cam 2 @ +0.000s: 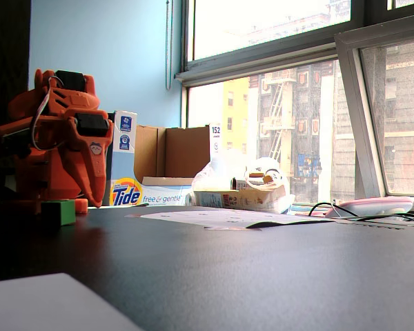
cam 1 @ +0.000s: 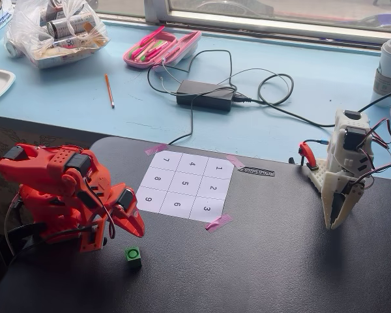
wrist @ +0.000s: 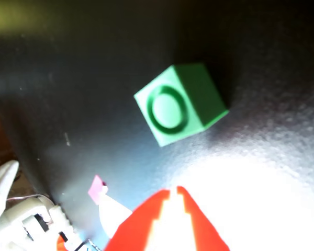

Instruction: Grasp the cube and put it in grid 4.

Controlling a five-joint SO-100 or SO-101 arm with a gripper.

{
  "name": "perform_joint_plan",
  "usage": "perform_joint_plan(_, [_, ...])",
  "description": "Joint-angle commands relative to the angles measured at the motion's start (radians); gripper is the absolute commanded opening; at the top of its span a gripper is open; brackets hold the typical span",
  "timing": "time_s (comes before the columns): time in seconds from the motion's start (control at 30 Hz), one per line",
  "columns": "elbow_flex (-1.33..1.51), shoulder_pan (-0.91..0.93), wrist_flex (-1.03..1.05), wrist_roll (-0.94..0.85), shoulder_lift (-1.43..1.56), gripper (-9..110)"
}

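The green cube (cam 1: 133,255) sits on the black table, in front of the numbered sheet and apart from it. Its round mark faces up in the wrist view (wrist: 180,104). My orange gripper (cam 1: 139,231) is shut and empty, its tips held just above and behind the cube. In the wrist view the two red fingers meet at the bottom edge (wrist: 174,191), below the cube. Grid 4 (cam 1: 192,164) is the middle cell of the sheet's far row, between 7 and 1. In the low fixed view the cube (cam 2: 58,212) stands at the foot of the arm (cam 2: 55,138).
A white second arm (cam 1: 344,176) stands at the table's right side. Pink tape scraps (cam 1: 218,223) hold the sheet's corners. Behind the table, a blue sill carries a power brick with cables (cam 1: 205,95), a pink case (cam 1: 161,47) and a bag (cam 1: 55,29).
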Motion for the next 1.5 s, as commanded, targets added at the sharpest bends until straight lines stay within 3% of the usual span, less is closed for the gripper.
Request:
perform_joint_plan(0.0, [0.037,-0.006,0.003,-0.008,0.003,0])
perform_joint_plan(0.37, [-0.034,-0.02,0.066,-0.017,-0.003,0])
perform_joint_plan(0.53, [-0.163,-0.006,0.031,0.014,-0.25,2])
perform_joint_plan(0.7, [-0.328,0.028,0.037,0.049,-0.483,32])
perform_joint_plan(0.8, [-0.422,0.058,0.051,0.054,-0.592,39])
perform_joint_plan(1.1, [-0.649,0.189,0.107,0.118,-0.811,41])
perform_joint_plan(1.47, [-0.632,0.321,0.089,0.209,-0.933,42])
